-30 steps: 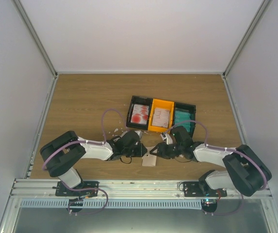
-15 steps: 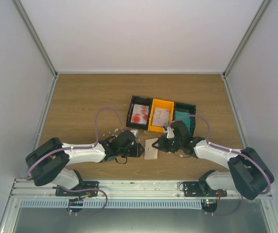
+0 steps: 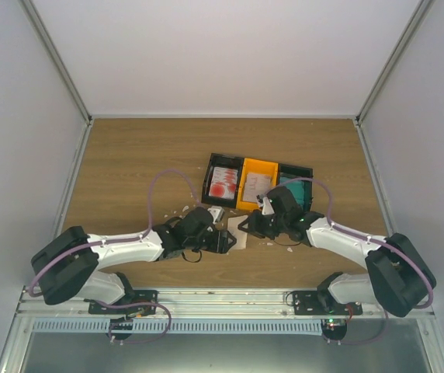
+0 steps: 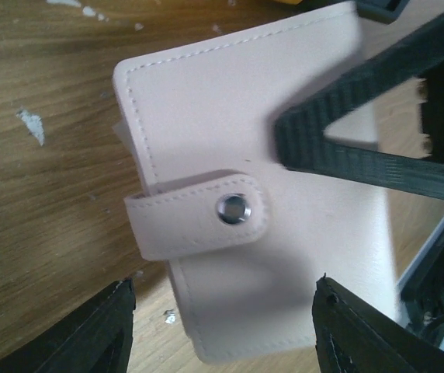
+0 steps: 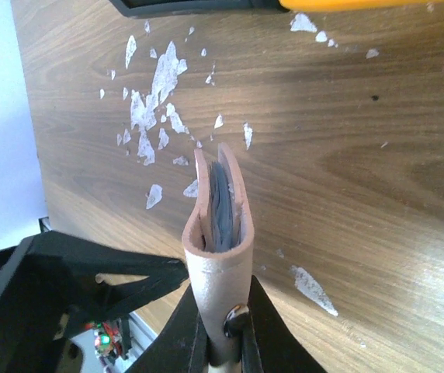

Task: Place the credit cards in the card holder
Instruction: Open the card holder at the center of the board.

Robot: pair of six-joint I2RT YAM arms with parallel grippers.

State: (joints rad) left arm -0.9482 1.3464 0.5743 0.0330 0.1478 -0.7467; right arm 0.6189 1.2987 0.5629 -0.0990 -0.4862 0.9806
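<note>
Our right end effector (image 5: 222, 342) is clamped on the card holder (image 5: 218, 225), held up on edge; left end effector (image 4: 222, 311), jaws apart, faces its flat side.

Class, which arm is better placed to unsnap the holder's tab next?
Left, likely: the left hand is open facing the tab; the right hand is shut on the holder.

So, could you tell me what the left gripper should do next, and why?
Probably close the left gripper on the snap tab and peel it open: the right gripper is shut on the card holder, the tab looks fastened across its face, and the left gripper's open jaws face it.
</note>
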